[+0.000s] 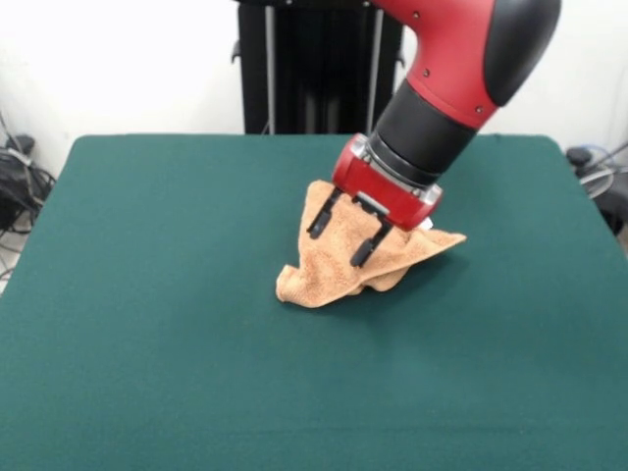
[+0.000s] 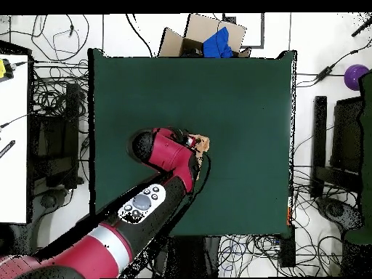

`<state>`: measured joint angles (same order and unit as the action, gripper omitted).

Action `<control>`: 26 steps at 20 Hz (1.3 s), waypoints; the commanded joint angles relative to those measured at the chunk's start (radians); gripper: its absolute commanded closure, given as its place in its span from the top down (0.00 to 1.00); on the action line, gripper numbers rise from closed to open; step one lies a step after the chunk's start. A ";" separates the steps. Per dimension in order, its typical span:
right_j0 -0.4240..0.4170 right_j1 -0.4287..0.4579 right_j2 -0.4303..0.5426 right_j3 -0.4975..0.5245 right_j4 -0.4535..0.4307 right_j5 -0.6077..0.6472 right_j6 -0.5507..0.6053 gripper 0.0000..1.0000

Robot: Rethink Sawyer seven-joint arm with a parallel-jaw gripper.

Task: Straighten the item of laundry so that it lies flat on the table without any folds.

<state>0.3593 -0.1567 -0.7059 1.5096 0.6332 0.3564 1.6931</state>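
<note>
The light orange-tan towel (image 1: 339, 267) lies crumpled in a folded heap near the middle of the dark green table (image 1: 147, 294). One corner points right and a lump lies at the front left. My gripper (image 1: 341, 235) hangs tilted just over the heap, open, its two black fingers (image 1: 319, 218) spread apart with nothing between them. In the overhead view the arm covers most of the towel (image 2: 204, 144); only a small tan patch shows beside the red wrist on the table (image 2: 240, 94). The white tag shows beside the gripper in the front view.
The black pedestal (image 1: 314, 69) stands behind the table's far edge. In the overhead view a cardboard box with a blue thing (image 2: 211, 38) sits past the table's top edge, and cables and equipment (image 2: 51, 145) lie on the floor all round.
</note>
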 commanded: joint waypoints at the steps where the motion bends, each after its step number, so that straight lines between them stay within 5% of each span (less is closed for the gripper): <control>1: -0.018 0.015 0.047 -0.011 -0.015 0.116 0.253 1.00; 26: -0.030 -0.013 0.119 -0.018 0.008 0.112 0.251 1.00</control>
<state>0.3452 -0.1588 -0.7131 1.5098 0.6330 0.3734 1.6931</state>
